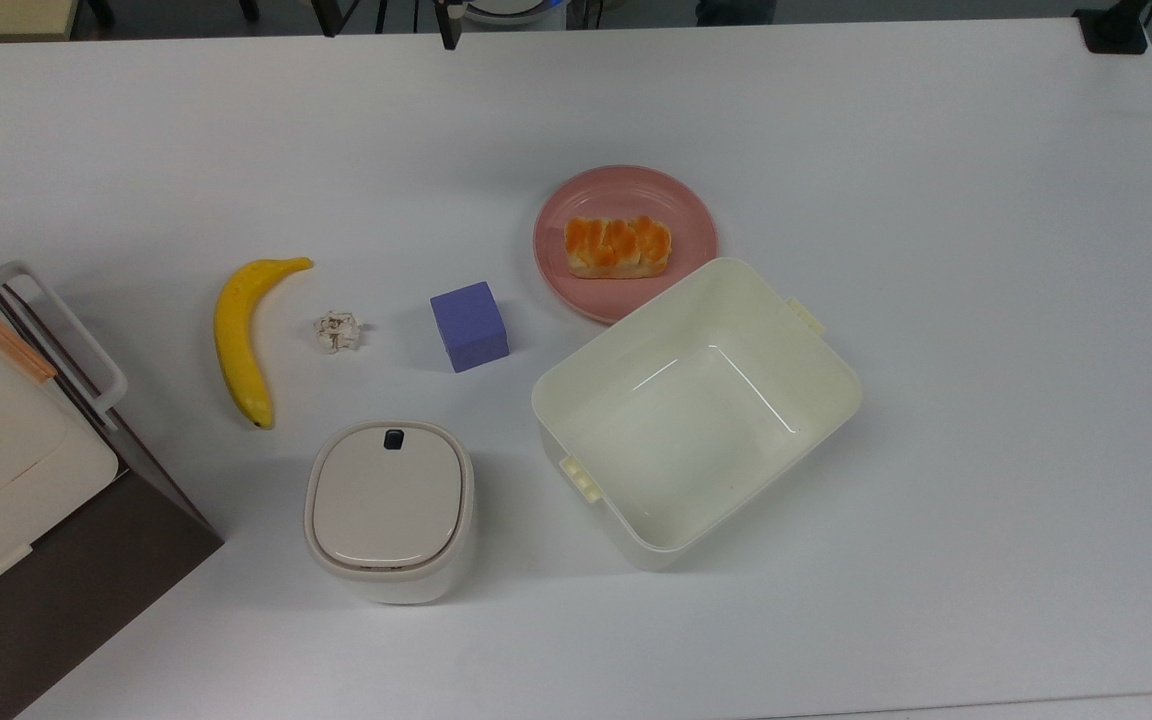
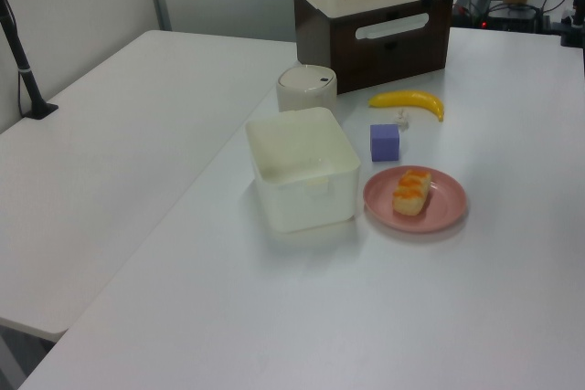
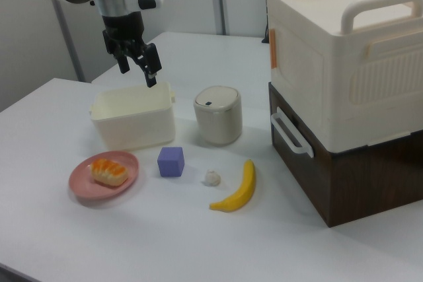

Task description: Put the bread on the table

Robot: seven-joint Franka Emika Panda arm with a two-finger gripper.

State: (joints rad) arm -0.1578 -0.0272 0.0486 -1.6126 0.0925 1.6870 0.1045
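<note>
- Nearest in the right view, a yellow banana [image 3: 236,189] lies on the white table [image 3: 165,249] at lower centre, with a small crumpled white scrap [image 3: 211,177] just beside it toward the right view's left.
- Next, a purple cube [image 3: 170,161] stands near the scrap, and at lower left the bread [image 3: 109,171] rests on a round pink plate [image 3: 82,185]; its glossy orange top faces up.
- From above, the bread [image 1: 617,247] lies across the middle of the plate [image 1: 696,230], just above the frame's centre, and the plate's lower edge is hidden behind the rim of an open cream bin [image 1: 816,350].
- Behind the cube in the right view stand the cream bin [image 3: 132,120] and a small lidded white container [image 3: 217,115], side by side but apart.
- At the right of the right view, a large cream box with handles [image 3: 344,57] sits on a dark brown base [image 3: 357,176].
- At upper left of the right view, the gripper [image 3: 137,64] hangs in the air high over the table's edge, well apart from the bread, its two dark fingers spread apart with nothing between them.
</note>
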